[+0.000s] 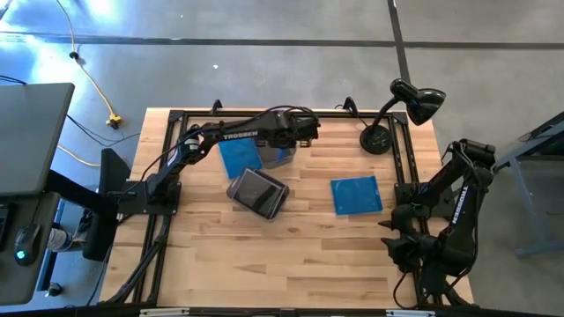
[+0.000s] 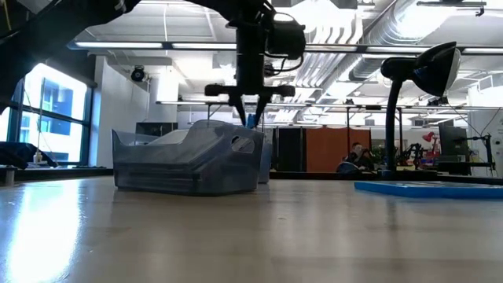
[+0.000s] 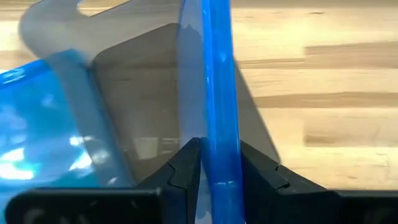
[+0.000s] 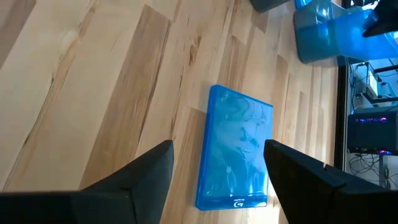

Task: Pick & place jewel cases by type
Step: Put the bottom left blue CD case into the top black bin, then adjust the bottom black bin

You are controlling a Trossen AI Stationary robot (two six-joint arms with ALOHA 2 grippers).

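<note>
The left gripper (image 3: 214, 171) stands at the far side of the counter (image 1: 291, 251), jaws pinched on a blue jewel case (image 3: 216, 87) held on edge over a smoky tub (image 1: 280, 157): the placing step, I judge. Next comes lowering it in, then releasing. The right gripper (image 4: 217, 171) waits wide open, holding nothing, beside another blue case (image 4: 235, 148) (flat on the wood). "TROSSEN" reads on the left arm (image 1: 240, 135).

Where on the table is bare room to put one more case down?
Bare wood: the whole near strip below the grey tub and the flat blue case, also the gap between those two. Crowded: the far middle, where the left claw holds a blue case over a tub.
</note>
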